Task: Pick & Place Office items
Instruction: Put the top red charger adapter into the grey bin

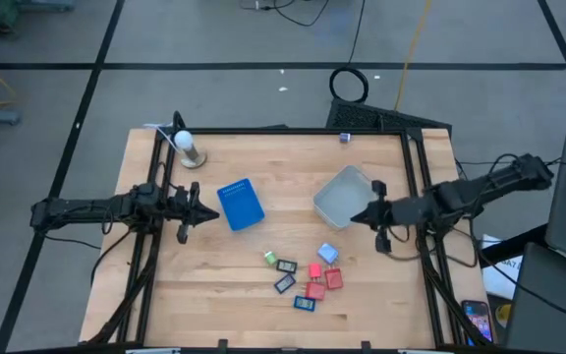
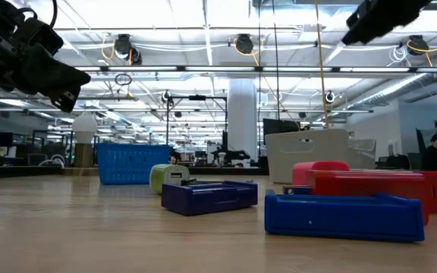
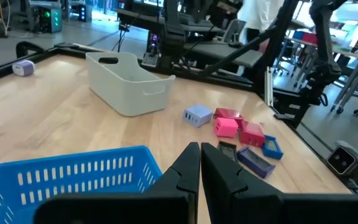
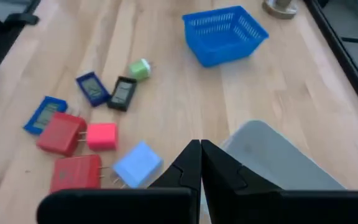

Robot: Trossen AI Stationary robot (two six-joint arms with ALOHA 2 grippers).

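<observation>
The office items lie in a loose group near the table's front middle: red blocks [image 1: 323, 282], a light-blue block [image 1: 327, 254], a green bit [image 1: 271, 258] and dark flat rectangles [image 1: 285, 283]. They also show in the right wrist view [image 4: 79, 134]. My left gripper [image 1: 211, 211] is shut and empty, held above the table just left of the blue tray [image 1: 241, 205]. My right gripper [image 1: 355, 218] is shut and empty, over the near edge of the clear tub [image 1: 344, 194].
A white ball on a metal stand [image 1: 187, 147] stands at the far left. A small light piece [image 1: 345, 137] lies at the far edge. Bare wood lies between the tray and the group of items and along the front left.
</observation>
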